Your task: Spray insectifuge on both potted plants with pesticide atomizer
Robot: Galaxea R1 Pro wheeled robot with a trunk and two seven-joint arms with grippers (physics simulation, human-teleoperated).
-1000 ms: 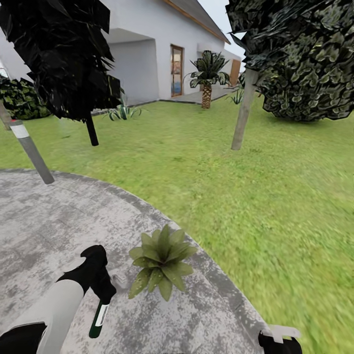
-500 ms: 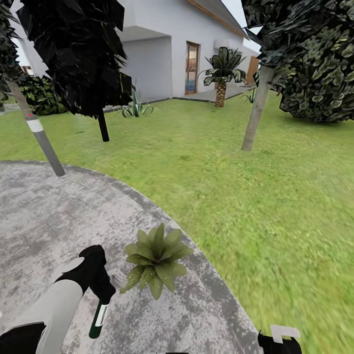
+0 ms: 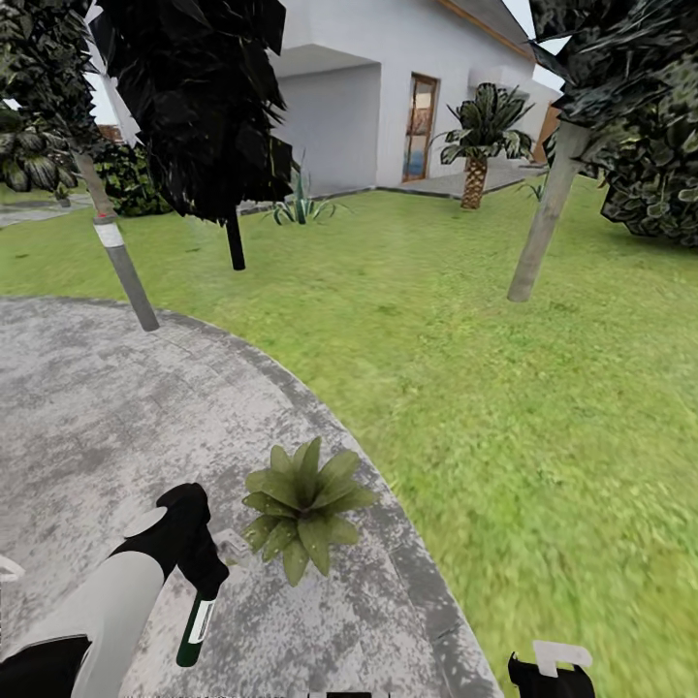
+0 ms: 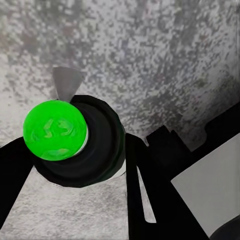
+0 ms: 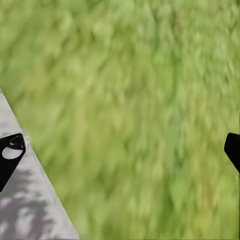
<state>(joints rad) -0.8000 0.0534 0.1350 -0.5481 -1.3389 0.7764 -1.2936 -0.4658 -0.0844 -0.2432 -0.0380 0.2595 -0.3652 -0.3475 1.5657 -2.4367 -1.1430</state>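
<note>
The pesticide atomizer [image 3: 194,620], a dark bottle with a white label mark, hangs from my left gripper [image 3: 202,578], which is shut on it low over the grey paving. Its pale nozzle [image 3: 233,549] points toward a potted plant [image 3: 302,504], a low rosette of pointed green leaves close beside it near the patio's curved edge. In the left wrist view the atomizer [image 4: 97,147] sits between the black fingers [image 4: 150,170] of my left gripper [image 4: 80,150], and shows a bright green round top and a grey nozzle. My right gripper [image 5: 120,150] is open over lawn; it also shows low in the head view [image 3: 549,669].
The grey patio [image 3: 87,407] curves into green lawn [image 3: 504,407] on the right. A grey pole [image 3: 124,269], a dark tree [image 3: 235,247] and a pale trunk [image 3: 538,233] stand on the grass ahead. Beyond are a white house [image 3: 388,87], a palm [image 3: 475,145] and a big bush [image 3: 659,184].
The whole view has swung left, so trees and house have slid right in the picture. Both arms keep their places in the frame and the left gripper still holds the atomizer.
</note>
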